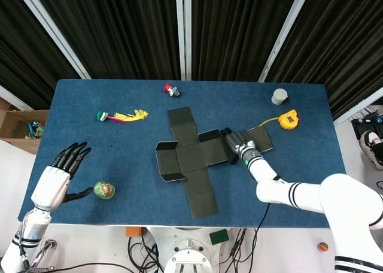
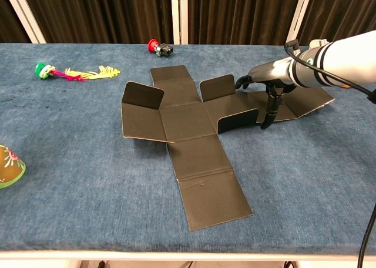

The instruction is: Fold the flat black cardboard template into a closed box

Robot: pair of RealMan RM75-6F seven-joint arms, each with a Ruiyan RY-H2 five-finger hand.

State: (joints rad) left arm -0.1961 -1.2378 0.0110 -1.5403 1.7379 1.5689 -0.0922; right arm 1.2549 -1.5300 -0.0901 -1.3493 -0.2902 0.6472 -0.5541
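The flat black cardboard template (image 1: pixel 190 159) (image 2: pixel 194 130) lies cross-shaped at the table's middle, with three small side flaps standing up. My right hand (image 1: pixel 238 144) (image 2: pixel 265 89) hovers over its right arm, fingers spread, one fingertip (image 2: pixel 264 125) pointing down beside the raised front flap (image 2: pixel 238 120). It holds nothing. My left hand (image 1: pixel 63 168) is over the table's front left corner, fingers spread and empty, next to a green egg-shaped toy (image 1: pixel 104 190). The chest view does not show the left hand.
A red-capped small toy (image 1: pixel 172 90) (image 2: pixel 158 47) sits at the back. A green, pink and yellow feather toy (image 1: pixel 122 115) (image 2: pixel 73 73) lies back left. An orange tape measure (image 1: pixel 288 118) (image 2: pixel 342 77) and a grey cap (image 1: pixel 279 96) are at the right.
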